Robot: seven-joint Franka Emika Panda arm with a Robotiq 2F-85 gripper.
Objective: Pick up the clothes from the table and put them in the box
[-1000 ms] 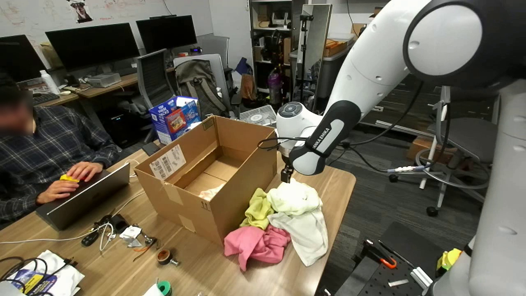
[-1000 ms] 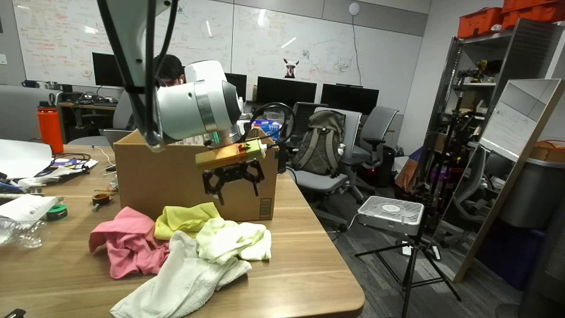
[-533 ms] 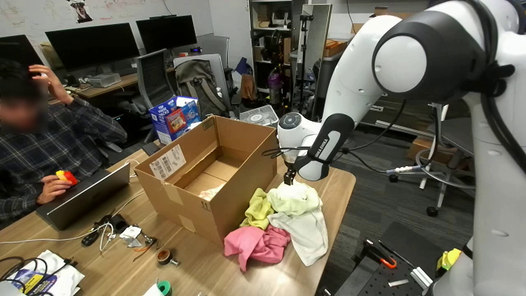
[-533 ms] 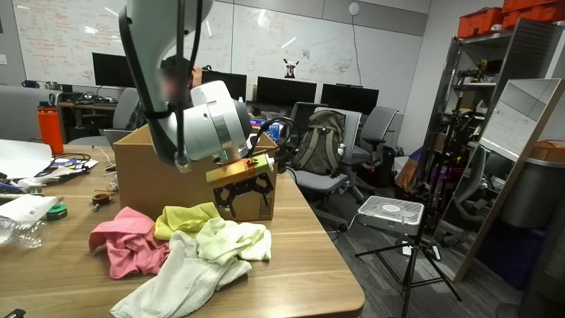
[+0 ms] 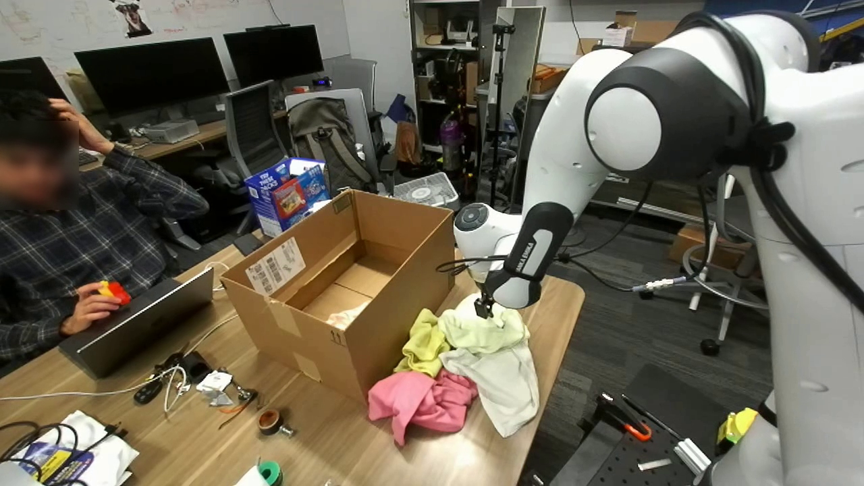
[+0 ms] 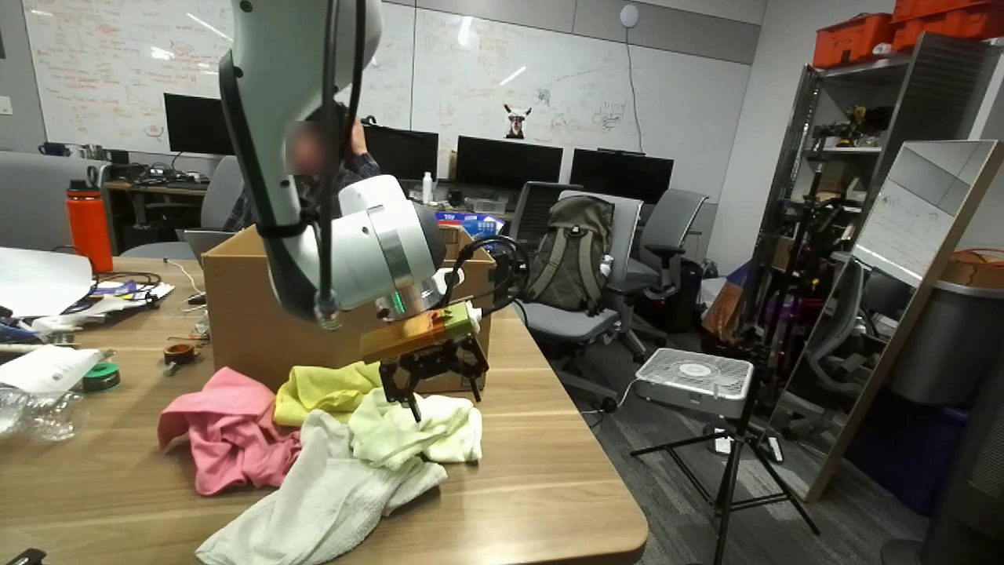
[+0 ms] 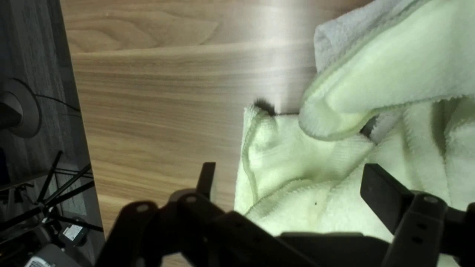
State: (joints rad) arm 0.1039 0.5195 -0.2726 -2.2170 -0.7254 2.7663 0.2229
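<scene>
Wood-grain desk (image 6: 549,486) is observed below the gripper (image 7: 295,189), which is spread wide. Pale green cloth (image 6: 451,438) is positioned immediately beneath it; contact cannot be confirmed. White cloth (image 6: 314,502), yellow cloth (image 6: 321,392) and pink cloth (image 6: 227,431) are found farther from it; cardboard box (image 5: 401,310) is sited beside it.

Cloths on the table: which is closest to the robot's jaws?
The pale yellow-green cloth: in the wrist view the open jaws straddle its edge. It lies partly over the grey-white cloth; the pink cloth and bright yellow cloth lie farther off.
</scene>
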